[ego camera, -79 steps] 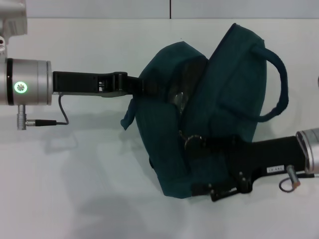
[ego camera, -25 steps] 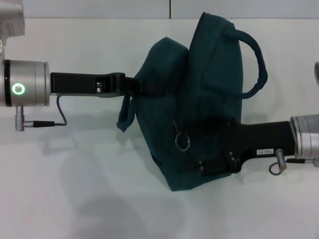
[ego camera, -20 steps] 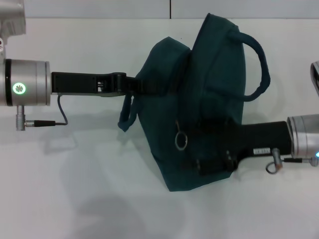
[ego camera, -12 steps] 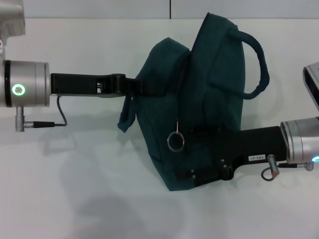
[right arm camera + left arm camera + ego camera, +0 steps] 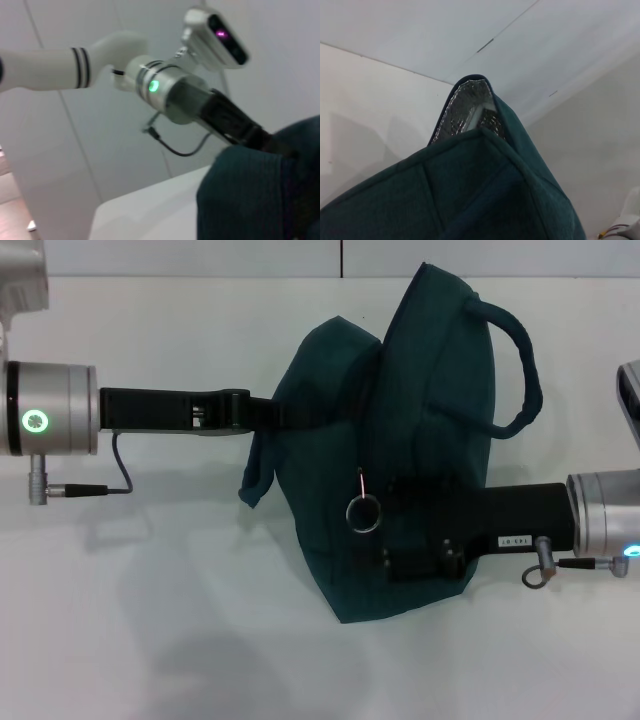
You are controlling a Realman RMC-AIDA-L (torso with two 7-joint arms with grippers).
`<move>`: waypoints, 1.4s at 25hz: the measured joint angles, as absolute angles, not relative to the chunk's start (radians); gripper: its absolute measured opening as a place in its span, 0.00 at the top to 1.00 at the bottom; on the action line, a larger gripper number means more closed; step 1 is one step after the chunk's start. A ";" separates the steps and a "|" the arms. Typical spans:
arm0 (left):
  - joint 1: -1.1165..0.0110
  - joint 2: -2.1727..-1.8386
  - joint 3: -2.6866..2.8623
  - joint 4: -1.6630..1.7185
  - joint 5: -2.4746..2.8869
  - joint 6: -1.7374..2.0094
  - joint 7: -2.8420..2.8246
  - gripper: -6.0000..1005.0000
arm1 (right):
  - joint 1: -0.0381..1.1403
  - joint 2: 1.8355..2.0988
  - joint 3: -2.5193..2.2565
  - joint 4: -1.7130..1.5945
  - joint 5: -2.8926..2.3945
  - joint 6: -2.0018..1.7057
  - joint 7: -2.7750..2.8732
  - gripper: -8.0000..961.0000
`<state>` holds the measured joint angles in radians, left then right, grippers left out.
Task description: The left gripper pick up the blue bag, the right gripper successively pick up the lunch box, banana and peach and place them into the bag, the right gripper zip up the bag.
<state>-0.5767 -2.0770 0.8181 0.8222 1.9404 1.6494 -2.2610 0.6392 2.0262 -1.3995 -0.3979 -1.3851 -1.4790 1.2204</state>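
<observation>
The blue bag [image 5: 400,440] hangs above the white table [image 5: 150,620], a dark teal soft case with a carry handle [image 5: 520,370]. My left gripper [image 5: 287,412] is shut on the bag's upper left edge and holds it up. My right gripper [image 5: 388,532] lies against the bag's lower front, beside a metal zip ring [image 5: 362,513] on a metal pull. The left wrist view shows the bag [image 5: 485,195] with a small gap of silver lining [image 5: 467,107]. In the right wrist view the bag [image 5: 260,200] meets the left gripper [image 5: 260,139]. Lunch box, banana and peach are hidden.
The white table stretches bare around the bag, with a wall seam [image 5: 341,258] at the back. A cable [image 5: 118,475] loops under the left wrist. A wrist-mounted camera unit [image 5: 215,37] shows above the left arm in the right wrist view.
The bag's flap has closed over the silver lining and the bag swung upright. My right gripper slid along the bag's front, and the zip ring moved with it.
</observation>
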 joint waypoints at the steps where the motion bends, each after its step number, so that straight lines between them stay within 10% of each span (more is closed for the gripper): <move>1: -0.577 -2.077 0.818 0.822 1.940 1.650 -2.261 0.94 | 0.639 2.027 -1.398 -0.395 -1.382 -1.463 1.221 0.12; 12: -0.578 -2.080 0.818 0.822 1.940 1.651 -2.261 0.94 | 0.635 2.027 -1.452 -0.394 -1.342 -1.345 1.245 0.35; 35: -0.568 -2.077 0.818 0.822 1.937 1.651 -2.254 0.94 | 0.618 2.023 -1.444 -0.389 -1.315 -1.469 1.238 0.36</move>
